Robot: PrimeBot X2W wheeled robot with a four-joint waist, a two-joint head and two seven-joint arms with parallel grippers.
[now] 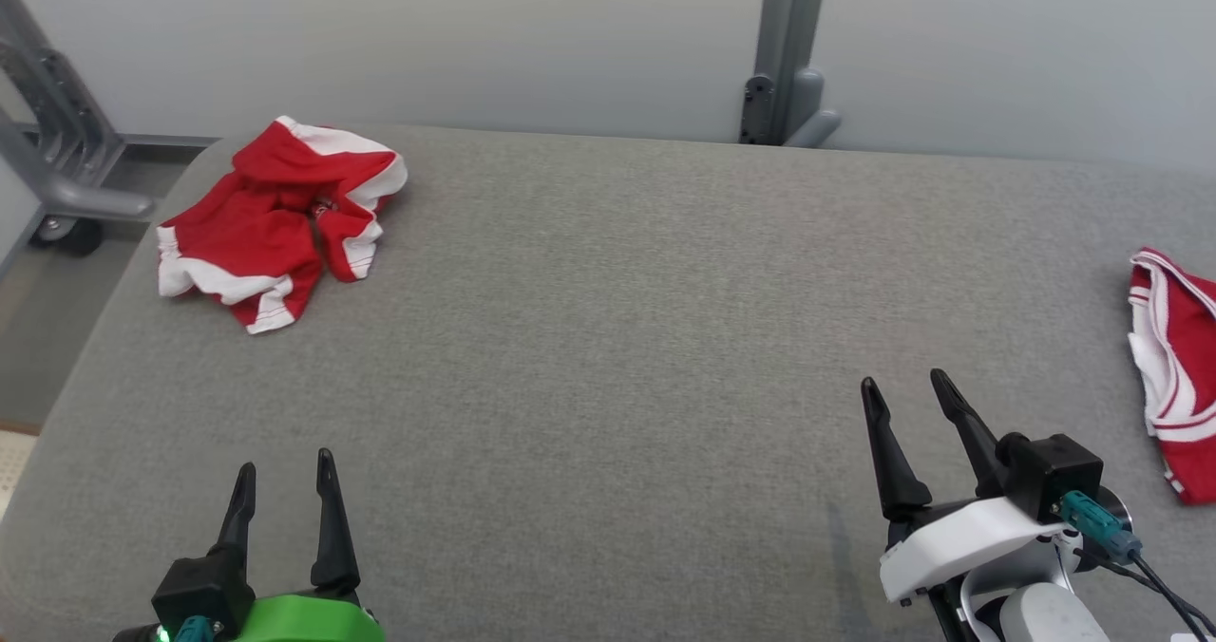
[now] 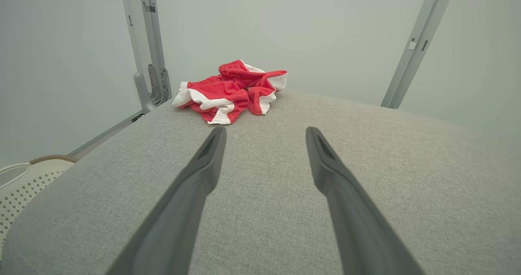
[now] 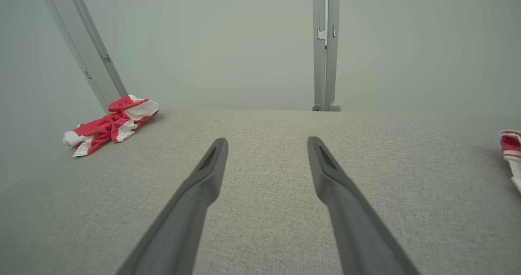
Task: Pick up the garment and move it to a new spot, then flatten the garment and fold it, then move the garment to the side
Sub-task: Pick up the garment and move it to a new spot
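Your fingers are spread wide on both sides, gripping nothing: the left gripper (image 1: 285,462) sits near left and the right gripper (image 1: 902,379) near right, both over the bare grey cushion (image 1: 608,338). The garment (image 1: 275,219), a crumpled red-and-white heap, lies at the far left, well apart from either. Reach with the left arm, drop onto the raised middle fold, and pinch deep. The second red-and-white piece (image 1: 1178,367) at the right edge is cropped, possibly folded; leave it.
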